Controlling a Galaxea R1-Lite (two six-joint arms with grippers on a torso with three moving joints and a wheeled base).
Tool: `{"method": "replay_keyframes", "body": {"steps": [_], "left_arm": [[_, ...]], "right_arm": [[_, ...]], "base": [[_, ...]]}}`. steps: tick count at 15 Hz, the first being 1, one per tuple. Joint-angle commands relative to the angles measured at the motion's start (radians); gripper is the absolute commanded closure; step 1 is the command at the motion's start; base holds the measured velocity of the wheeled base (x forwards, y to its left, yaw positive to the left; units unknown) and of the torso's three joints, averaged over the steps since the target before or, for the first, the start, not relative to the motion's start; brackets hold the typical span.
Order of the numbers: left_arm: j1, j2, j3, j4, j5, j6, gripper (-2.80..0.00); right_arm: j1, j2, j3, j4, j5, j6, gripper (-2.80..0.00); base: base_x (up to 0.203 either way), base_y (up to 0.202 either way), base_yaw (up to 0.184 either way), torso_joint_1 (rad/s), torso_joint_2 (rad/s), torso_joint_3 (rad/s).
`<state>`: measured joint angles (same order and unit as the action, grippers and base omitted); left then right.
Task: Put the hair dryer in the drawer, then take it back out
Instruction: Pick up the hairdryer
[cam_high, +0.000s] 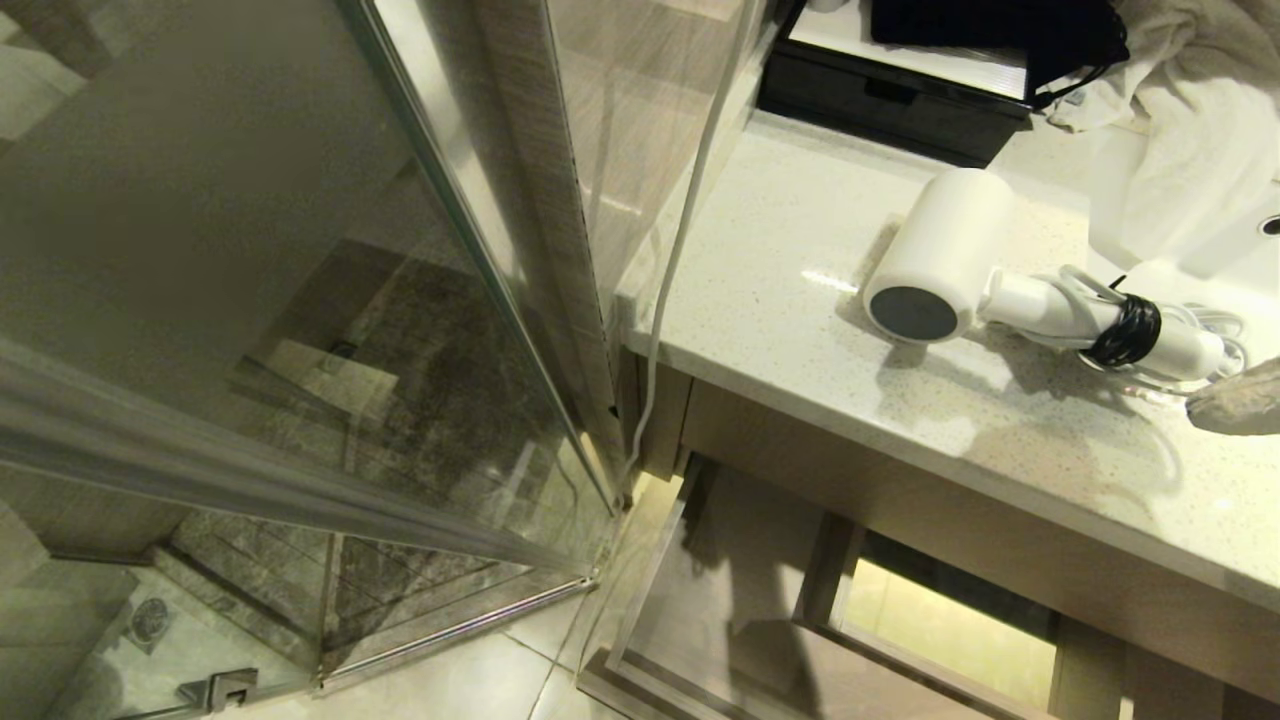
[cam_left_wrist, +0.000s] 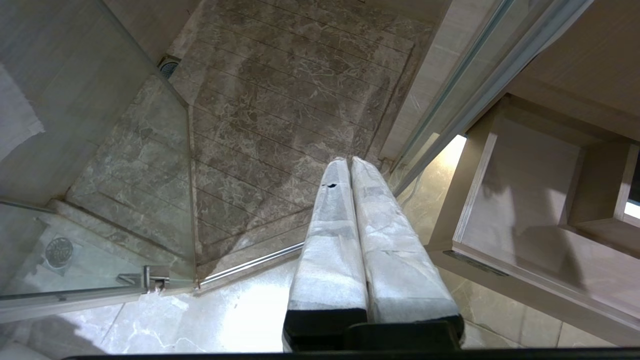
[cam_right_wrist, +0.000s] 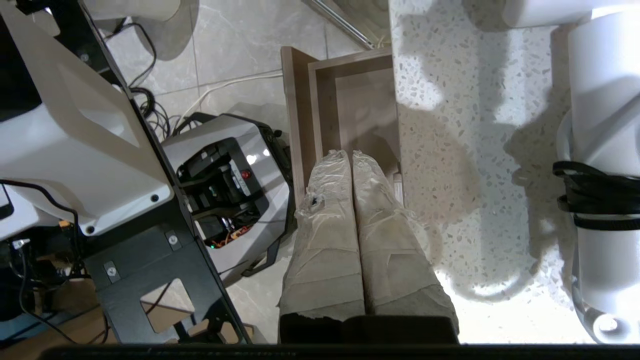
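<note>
The white hair dryer (cam_high: 940, 265) lies on its side on the speckled counter (cam_high: 800, 290), its dark grey round end facing the front edge. Its cord is coiled on the handle under a black tie (cam_high: 1130, 332). My right gripper (cam_high: 1215, 405) is shut and empty, low over the counter just off the handle's end. In the right wrist view it (cam_right_wrist: 350, 155) hangs over the counter's front edge, with the hair dryer (cam_right_wrist: 605, 110) alongside, not touching. The drawer (cam_high: 720, 590) stands open and empty under the counter. My left gripper (cam_left_wrist: 349, 161) is shut, parked above the floor beside the drawer (cam_left_wrist: 520, 200).
A glass shower door (cam_high: 300, 300) fills the left. A white cable (cam_high: 680, 250) hangs down the wall by the counter's left end. A black box (cam_high: 890, 90) and a white towel (cam_high: 1190, 120) sit at the counter's back. My own base (cam_right_wrist: 225, 185) stands by the drawer's front.
</note>
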<state>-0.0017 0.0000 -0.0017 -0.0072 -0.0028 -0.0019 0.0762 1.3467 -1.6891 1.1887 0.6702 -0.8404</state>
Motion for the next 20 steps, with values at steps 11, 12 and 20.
{"method": "replay_keyframes", "body": {"steps": [11,12,20], "left_arm": [[0.0,0.002,0.0,0.0,0.0,-0.001,0.0],[0.0,0.002,0.0,0.0,0.0,-0.001,0.0],[0.0,0.002,0.0,0.0,0.0,-0.001,0.0]], "right_arm": [[-0.012,0.02,-0.009,-0.084,-0.03,-0.147,-2.8],[-0.012,0.028,-0.01,-0.086,-0.03,-0.178,-2.8],[-0.004,0.091,-0.024,-0.131,-0.022,-0.337,-2.8]], "base": [[0.0,0.0,0.0,0.0,0.0,0.0],[0.0,0.0,0.0,0.0,0.0,0.0],[0.0,0.0,0.0,0.0,0.0,0.0]]}}
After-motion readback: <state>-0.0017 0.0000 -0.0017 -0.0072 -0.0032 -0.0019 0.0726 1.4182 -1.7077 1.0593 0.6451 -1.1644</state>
